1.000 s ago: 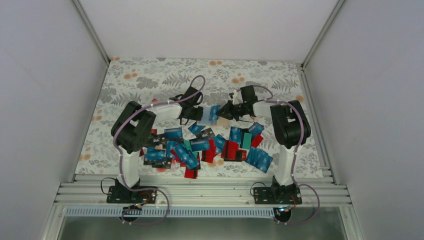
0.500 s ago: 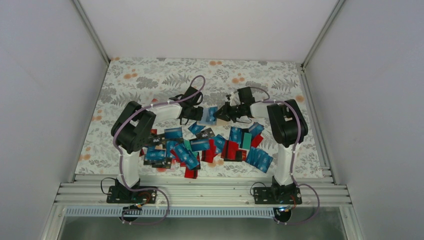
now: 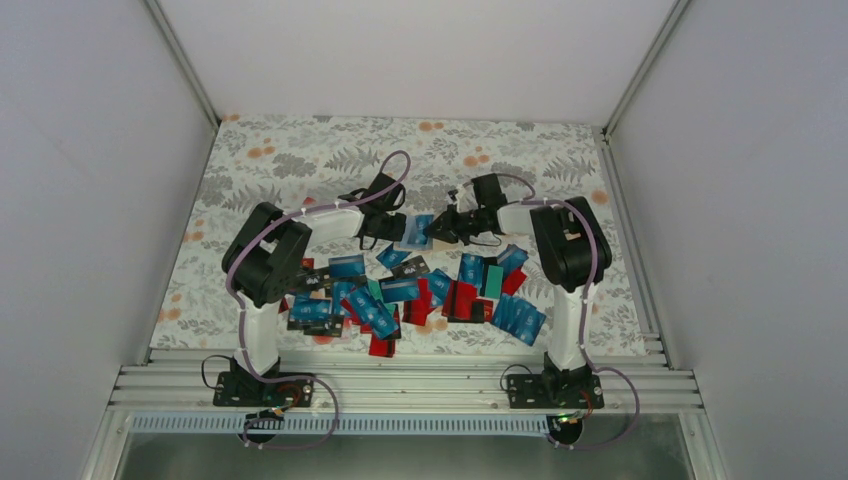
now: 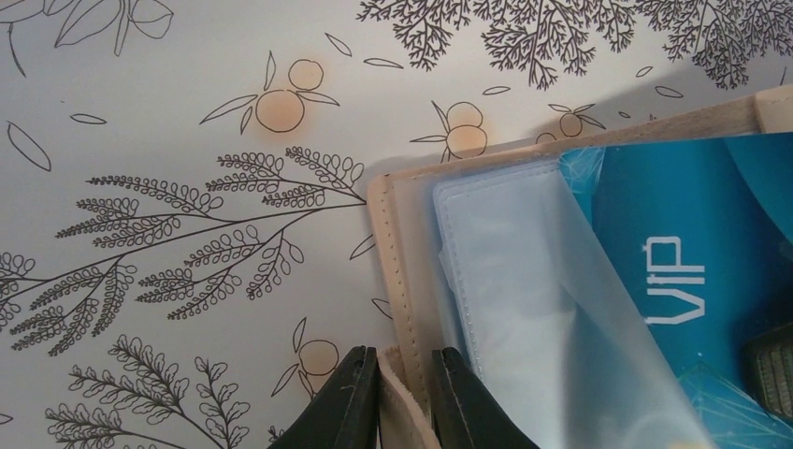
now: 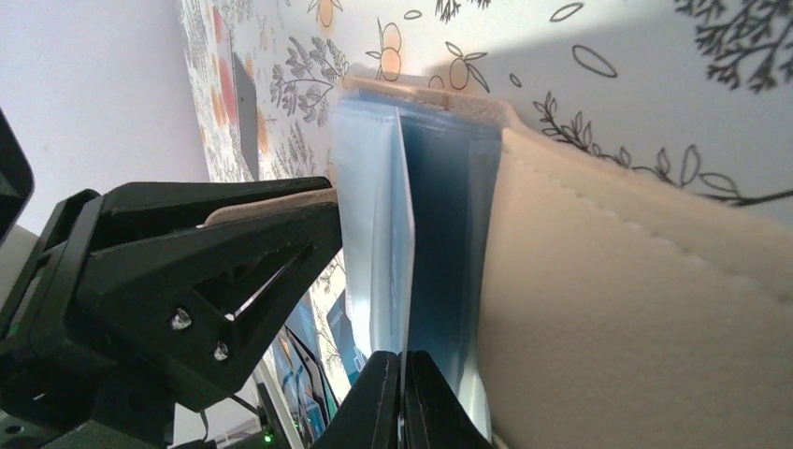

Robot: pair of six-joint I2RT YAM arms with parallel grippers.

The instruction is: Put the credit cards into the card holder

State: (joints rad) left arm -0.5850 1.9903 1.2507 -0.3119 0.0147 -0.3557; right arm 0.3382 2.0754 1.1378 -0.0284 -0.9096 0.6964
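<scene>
**Card holder.** The beige, stitched card holder [image 3: 418, 238] sits at mid-depth of the counter [image 3: 300, 160], just behind the spread of credit cards [image 3: 400, 292]. It is held between the two arms. It stands open, and clear plastic sleeves [image 4: 496, 271] show inside. It casts a shadow on the cloth below. Whether any part of it touches the counter cannot be told.

**Card at the holder.** A blue card [image 4: 673, 234] lettered "VIP" lies in the open holder. One sleeve covers it in part, and the rest is bare. In the right wrist view a beige flap lies on one side of this card and the sleeves on the other.

**Left fingers.** The left fingers [image 4: 351, 402] are clamped on the beige cover. A narrow strip of its edge is pinched between them, near a corner.

**Right fingers.** The right fingers [image 5: 374, 402] are pressed together on the thin edge of the blue card. They meet the holder from the side opposite the left arm.

**Remaining cards.** The loose cards lie flat and overlapping in a band between the holder and the arm bases. Most are blue, several are red, and a few are black or teal. None of them touches either set of fingers.

**Surroundings.** The counter has a pale cover printed with leaves and orange fruit. Plain white walls [image 3: 420, 50] stand on three sides.
</scene>
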